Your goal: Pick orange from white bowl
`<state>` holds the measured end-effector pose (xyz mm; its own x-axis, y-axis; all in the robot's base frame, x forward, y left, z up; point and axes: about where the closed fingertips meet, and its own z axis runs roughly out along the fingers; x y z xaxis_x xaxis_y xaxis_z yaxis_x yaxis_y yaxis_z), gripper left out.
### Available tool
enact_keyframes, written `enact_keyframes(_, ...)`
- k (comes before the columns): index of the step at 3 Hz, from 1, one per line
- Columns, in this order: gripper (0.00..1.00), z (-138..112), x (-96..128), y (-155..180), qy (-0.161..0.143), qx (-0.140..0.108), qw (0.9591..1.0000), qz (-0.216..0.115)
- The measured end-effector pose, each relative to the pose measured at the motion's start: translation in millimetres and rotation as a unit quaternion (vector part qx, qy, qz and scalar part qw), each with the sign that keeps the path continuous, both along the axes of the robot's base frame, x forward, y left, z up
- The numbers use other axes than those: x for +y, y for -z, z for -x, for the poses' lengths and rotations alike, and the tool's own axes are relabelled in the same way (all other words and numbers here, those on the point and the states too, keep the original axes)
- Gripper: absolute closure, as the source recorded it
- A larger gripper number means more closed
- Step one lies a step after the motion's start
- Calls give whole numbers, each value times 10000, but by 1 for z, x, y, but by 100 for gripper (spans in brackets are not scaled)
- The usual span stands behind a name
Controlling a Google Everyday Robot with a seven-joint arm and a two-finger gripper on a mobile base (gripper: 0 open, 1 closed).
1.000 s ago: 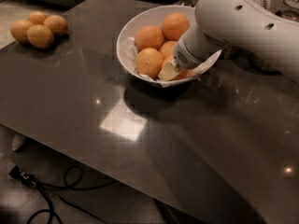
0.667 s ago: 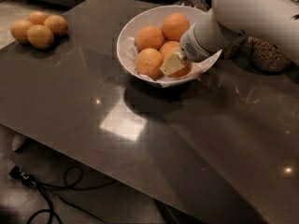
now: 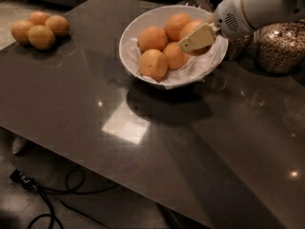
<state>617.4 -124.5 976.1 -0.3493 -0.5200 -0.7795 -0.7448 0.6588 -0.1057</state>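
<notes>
The white bowl with crumpled paper lining stands at the back middle of the dark table. Several oranges lie in it. My gripper comes in from the upper right and sits over the bowl's right side. It is shut on the orange. One cream finger lies across the front of this fruit and the other is hidden behind it. The held orange is just above the paper, next to the other oranges. No stem dot shows on it.
Four loose oranges lie at the table's far left corner. Glass jars of grain stand right of the bowl, under my arm. The table's front edge runs diagonally across the lower left, with black cables on the floor below.
My gripper has risen out of the bowl's front right part and moved up and to the right, with an orange between its fingers. The other oranges have stayed in place.
</notes>
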Motion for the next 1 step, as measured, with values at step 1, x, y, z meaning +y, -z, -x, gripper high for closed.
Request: enact_keyframes(1, 100, 0, 0, 0, 0, 0, 10000, 0)
